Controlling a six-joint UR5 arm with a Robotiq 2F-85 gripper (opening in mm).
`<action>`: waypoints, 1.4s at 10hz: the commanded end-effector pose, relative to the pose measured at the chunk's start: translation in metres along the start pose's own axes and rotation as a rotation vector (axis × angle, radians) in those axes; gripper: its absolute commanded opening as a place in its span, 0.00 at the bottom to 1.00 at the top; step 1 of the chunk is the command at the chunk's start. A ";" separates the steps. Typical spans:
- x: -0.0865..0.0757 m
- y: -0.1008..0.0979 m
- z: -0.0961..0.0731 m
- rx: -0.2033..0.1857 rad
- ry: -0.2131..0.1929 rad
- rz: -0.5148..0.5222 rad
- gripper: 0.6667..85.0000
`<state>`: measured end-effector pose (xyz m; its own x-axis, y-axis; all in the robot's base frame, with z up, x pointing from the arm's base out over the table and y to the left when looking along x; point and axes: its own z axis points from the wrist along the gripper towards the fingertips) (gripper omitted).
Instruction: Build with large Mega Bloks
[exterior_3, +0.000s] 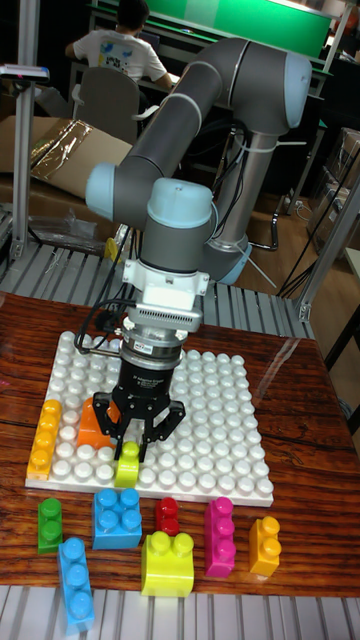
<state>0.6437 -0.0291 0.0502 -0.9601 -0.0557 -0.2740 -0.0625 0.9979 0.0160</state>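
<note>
A white studded baseplate (220, 420) lies on the wooden table. My gripper (130, 455) points straight down over its front left part, fingers closed around a small lime-green block (127, 466) that rests at the plate's front edge. Just left of the gripper an orange block (92, 425) sits on the plate. A long yellow-orange block (44, 438) lies along the plate's left edge.
Loose blocks lie in front of the plate: green (49, 524), light blue long (76, 584), blue square (117, 518), red (167, 515), yellow arch (167, 563), magenta (220, 536), orange-yellow (265, 545). A metal table edge runs along the front. A person sits far behind.
</note>
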 end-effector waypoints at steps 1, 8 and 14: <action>0.002 0.002 -0.001 -0.014 0.012 0.012 0.00; 0.006 0.001 -0.018 -0.060 0.102 -0.066 0.38; -0.006 0.000 -0.025 -0.064 0.119 -0.113 0.50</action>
<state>0.6371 -0.0270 0.0692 -0.9744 -0.1546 -0.1632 -0.1637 0.9855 0.0443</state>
